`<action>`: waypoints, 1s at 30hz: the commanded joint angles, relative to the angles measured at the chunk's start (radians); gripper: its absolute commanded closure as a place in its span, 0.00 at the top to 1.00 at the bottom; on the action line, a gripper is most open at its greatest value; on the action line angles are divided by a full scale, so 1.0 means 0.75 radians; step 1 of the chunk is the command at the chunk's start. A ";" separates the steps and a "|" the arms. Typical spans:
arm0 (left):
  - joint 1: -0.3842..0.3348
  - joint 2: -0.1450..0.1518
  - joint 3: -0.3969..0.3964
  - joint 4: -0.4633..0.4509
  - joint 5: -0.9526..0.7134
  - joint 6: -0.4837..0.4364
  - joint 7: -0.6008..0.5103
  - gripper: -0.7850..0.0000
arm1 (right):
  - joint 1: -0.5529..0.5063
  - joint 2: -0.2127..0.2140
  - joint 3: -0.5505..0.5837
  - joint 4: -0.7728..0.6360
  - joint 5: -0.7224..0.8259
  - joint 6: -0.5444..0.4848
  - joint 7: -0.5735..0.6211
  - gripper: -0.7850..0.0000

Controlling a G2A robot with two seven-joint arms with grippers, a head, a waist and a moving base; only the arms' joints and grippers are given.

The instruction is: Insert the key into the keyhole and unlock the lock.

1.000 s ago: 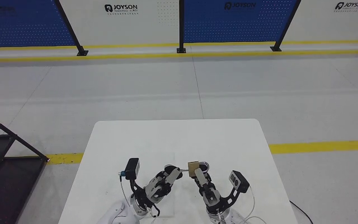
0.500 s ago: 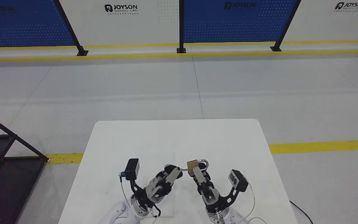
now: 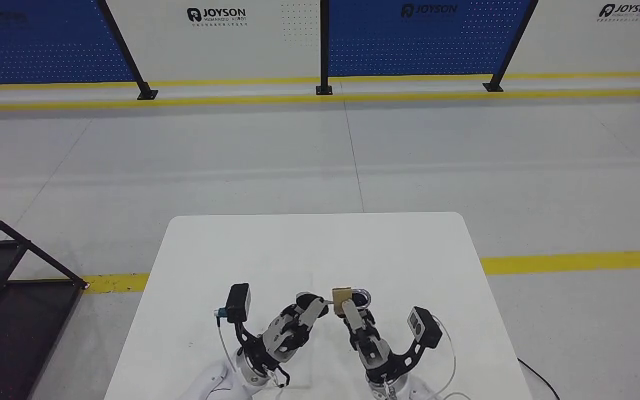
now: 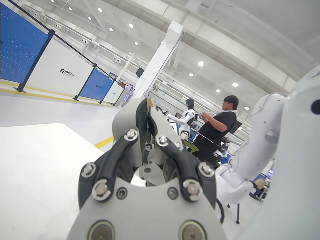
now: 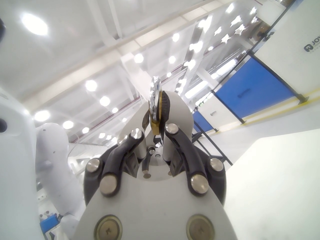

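right gripper point(image 5: 157, 109) clamps the lock point(image 5: 154, 93) — left gripper point(image 4: 149, 113) pinches the key point(image 4: 150, 101).

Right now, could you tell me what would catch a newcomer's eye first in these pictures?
The brass padlock with its silver shackle stands out first, clamped in the right gripper over the near part of the white table. Right beside it, the left gripper pinches a thin key aimed toward the padlock. Whether the key is already in the keyhole cannot be told.
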 commanded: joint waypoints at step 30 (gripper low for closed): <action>-0.007 0.038 -0.078 0.025 -0.157 -0.128 -0.240 0.42 | -0.035 0.001 0.086 -0.020 0.056 -0.022 0.139 0.00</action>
